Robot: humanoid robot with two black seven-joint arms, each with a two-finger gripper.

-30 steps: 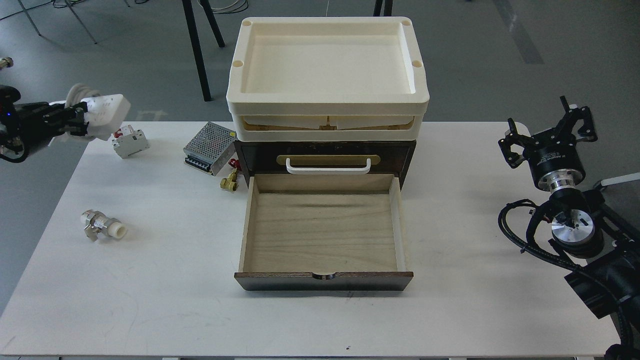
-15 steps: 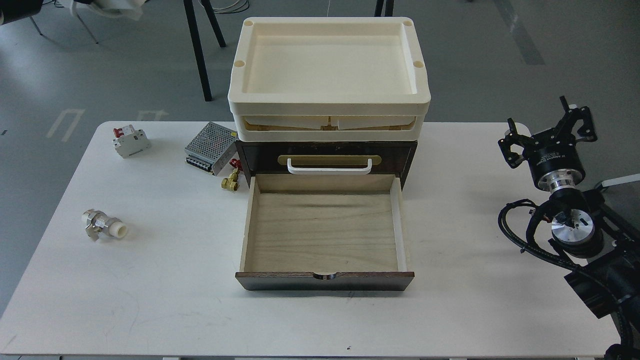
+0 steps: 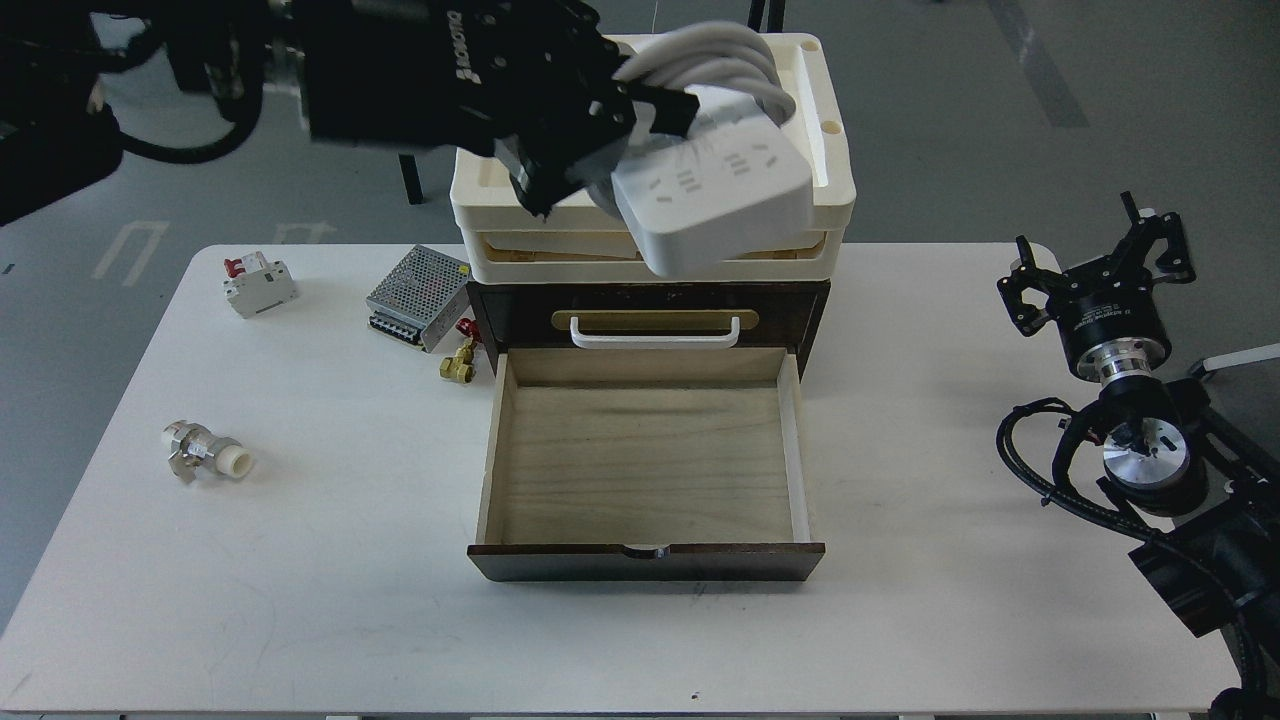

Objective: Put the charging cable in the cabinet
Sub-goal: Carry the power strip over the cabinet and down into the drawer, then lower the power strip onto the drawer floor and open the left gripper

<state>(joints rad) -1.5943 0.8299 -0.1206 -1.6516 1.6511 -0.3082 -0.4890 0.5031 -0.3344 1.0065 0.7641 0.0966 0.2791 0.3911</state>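
Head view shows the left pincer pinching the charging cable at upper centre above the cabinet, open drawer still empty, right pincer spread idle.

white charging cable, dark brown cabinet, cream tray

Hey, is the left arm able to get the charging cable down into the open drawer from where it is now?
Probably yes. The left gripper holds the charging cable above the cabinet, and the open drawer below looks empty, with nothing across its mouth.
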